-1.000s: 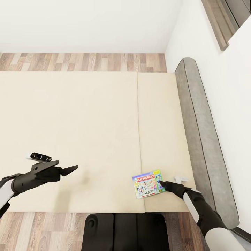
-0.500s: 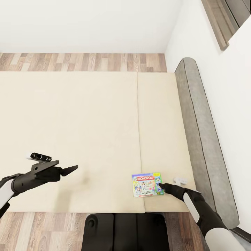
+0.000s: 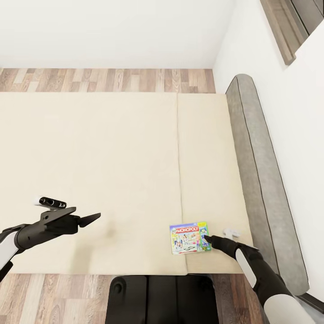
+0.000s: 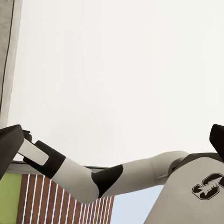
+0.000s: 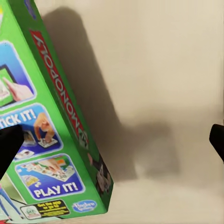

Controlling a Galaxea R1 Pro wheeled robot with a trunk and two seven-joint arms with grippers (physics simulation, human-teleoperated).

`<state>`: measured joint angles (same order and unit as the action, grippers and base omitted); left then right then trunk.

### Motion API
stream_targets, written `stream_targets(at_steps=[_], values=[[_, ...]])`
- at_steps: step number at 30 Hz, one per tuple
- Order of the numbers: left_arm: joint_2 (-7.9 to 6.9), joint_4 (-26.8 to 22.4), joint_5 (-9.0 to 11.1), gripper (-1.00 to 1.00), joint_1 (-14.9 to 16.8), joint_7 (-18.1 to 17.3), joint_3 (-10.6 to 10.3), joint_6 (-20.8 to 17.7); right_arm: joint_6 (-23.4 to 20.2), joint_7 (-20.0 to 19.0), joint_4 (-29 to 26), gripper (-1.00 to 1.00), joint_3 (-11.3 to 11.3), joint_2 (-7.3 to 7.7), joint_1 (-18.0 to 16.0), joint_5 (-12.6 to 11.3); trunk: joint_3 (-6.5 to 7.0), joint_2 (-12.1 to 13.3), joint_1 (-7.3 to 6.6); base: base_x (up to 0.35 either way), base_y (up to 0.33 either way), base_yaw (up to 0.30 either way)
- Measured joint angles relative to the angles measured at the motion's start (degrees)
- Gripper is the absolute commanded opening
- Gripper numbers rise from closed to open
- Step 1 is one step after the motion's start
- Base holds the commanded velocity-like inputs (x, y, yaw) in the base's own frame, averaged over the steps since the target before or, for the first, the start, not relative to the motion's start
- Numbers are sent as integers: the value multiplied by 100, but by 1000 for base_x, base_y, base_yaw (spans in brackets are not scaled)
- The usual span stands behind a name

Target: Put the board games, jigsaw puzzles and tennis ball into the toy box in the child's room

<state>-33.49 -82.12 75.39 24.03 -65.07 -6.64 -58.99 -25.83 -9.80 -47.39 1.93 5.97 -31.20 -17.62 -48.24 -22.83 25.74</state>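
A Monopoly board game (image 3: 186, 237) lies flat on the cream bed (image 3: 112, 157), close to the near edge and across the seam line. My right gripper (image 3: 208, 239) is at the box's right edge. In the right wrist view this gripper (image 5: 113, 142) is open wide, one finger (image 5: 9, 147) over the green box (image 5: 51, 130) and the other finger (image 5: 217, 140) over bare mattress. The box casts a broad shadow beside it. My left gripper (image 3: 93, 218) hovers open over bare mattress far to the left, holding nothing. The toy box and table are out of view.
A grey padded headboard (image 3: 261, 180) runs along the bed's right side against a white wall. Wood floor (image 3: 112, 80) shows beyond the bed's far edge. My dark base (image 3: 162, 297) stands against the near edge.
The Monopoly box has turned slightly and lies squarer to the bed edge. My right gripper has shifted a little with it. The left arm has not moved.
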Motion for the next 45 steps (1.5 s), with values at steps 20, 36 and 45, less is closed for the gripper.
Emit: stream_targets(at_steps=[20, 36, 45], values=[[1, 2, 0, 100, 1, -2, 0, 2, -141, -17, -9, 100, 5, -14, 1, 298, 35, 0, 0, 0, 0, 0], [-3, 9, 0, 100, 1, -2, 0, 2, -171, -51, -9, 100, 11, -6, 2, 278, 82, 0, 1, 0, 0, 0], [-1, 9, 0, 100, 1, 1, -6, 2, -164, -387, -3, 100, 25, 21, 1, 265, 82, 0, 1, 0, 0, 0]])
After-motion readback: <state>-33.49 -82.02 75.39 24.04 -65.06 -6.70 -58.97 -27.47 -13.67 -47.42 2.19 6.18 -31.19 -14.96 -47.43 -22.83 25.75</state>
